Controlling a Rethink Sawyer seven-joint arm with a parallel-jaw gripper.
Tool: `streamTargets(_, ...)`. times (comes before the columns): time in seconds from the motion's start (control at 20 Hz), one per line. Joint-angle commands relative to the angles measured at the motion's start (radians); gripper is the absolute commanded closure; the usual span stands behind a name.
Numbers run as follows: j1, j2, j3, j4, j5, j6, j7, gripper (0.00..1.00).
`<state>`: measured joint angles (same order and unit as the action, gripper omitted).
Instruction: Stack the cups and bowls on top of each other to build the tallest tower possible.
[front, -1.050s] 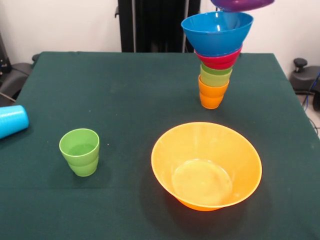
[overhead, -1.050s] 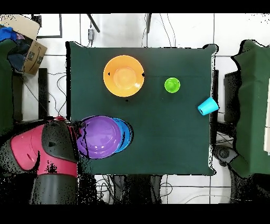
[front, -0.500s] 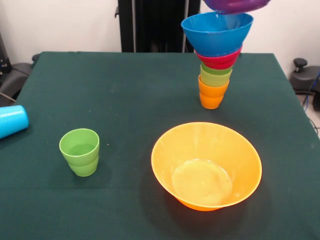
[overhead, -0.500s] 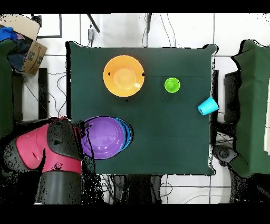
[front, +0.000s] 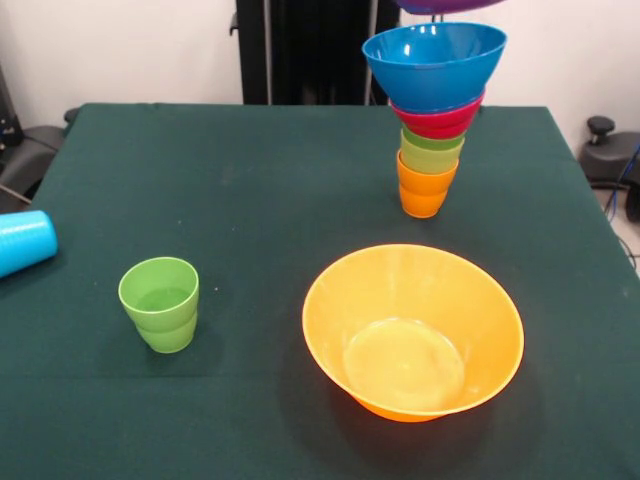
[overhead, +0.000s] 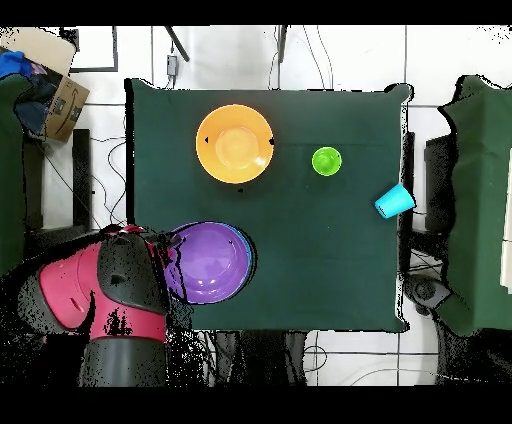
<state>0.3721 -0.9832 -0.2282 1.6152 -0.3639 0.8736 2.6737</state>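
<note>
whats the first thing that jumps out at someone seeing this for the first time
The tower at the far right of the green table: an orange cup lowest, green cups, a red bowl, then a wide blue bowl. A purple bowl hangs just above it, almost covering the blue bowl from overhead. Next comes the big orange bowl, alone at the front, with a green stepped cup to its left.

purple bowl (overhead: 208, 262) over blue bowl's rim (overhead: 247, 258) — arm (overhead: 110, 295) alongside (red) | orange bowl (overhead: 234, 143) apart
</note>
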Motion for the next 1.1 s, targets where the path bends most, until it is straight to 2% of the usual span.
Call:
streamTargets(0.05,-0.035,-0.011,0.086,0.101,-0.101,0.004,-0.249,1.00)
streamTargets(0.45,-0.024,0.015,0.076,0.094,-0.166,-0.010,-0.207,1.00)
streamTargets(1.1,-0.030,0.048,0.087,0.109,-0.210,-0.068,-0.150,1.00)
